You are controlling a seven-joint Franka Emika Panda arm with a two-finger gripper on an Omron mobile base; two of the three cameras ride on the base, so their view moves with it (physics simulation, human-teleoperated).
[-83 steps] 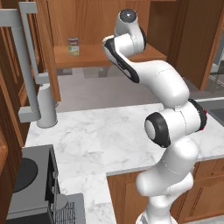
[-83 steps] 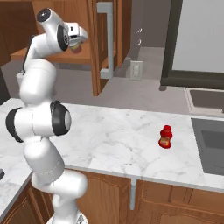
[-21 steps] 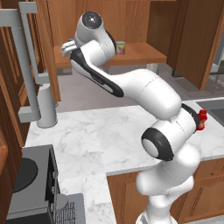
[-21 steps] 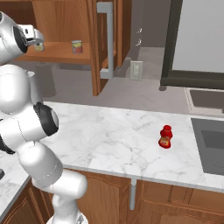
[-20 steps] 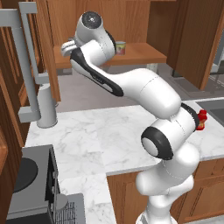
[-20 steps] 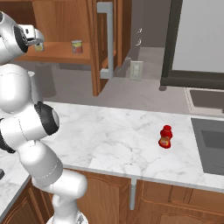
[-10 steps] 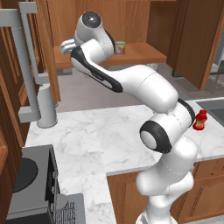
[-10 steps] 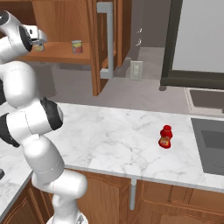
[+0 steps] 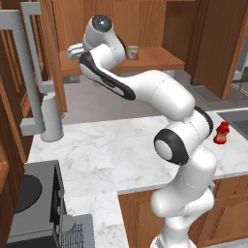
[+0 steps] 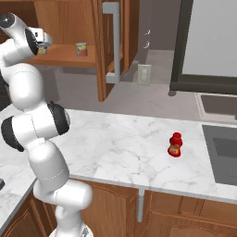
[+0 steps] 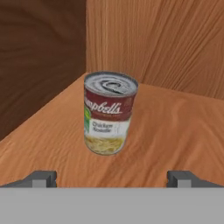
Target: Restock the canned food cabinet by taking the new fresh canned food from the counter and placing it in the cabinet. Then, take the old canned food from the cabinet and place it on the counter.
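in the left base view the white arm reaches up and left into the cabinet (image 9: 213, 43), its wrist over the left end of the wooden shelf (image 9: 160, 59), while the squat new can (image 9: 132, 53) already stands further right on that same board; the marble tabletop (image 9: 116, 150) below carries a small red bottle (image 9: 222, 133) at its right side. in the right base view the claw (image 10: 42, 48) sits at the shelf's left end with a can just ahead of it, and the new can (image 10: 81, 49) stands well apart to its right. in the hand view the old can (image 11: 109, 112), red above and yellow-green below, stands upright on the shelf near the back corner, centred between the two finger tips (image 11: 40, 178), which stand wide apart and hold nothing. the step in hand appears to be the approach to that old can. to do it well, the arm would likely advance straight and level until the can sits fully between the tips, keep clear of the side wall (image 11: 41, 61), close around the label's middle rather than the rim, then lift before drawing back so the can does not drag or tip.
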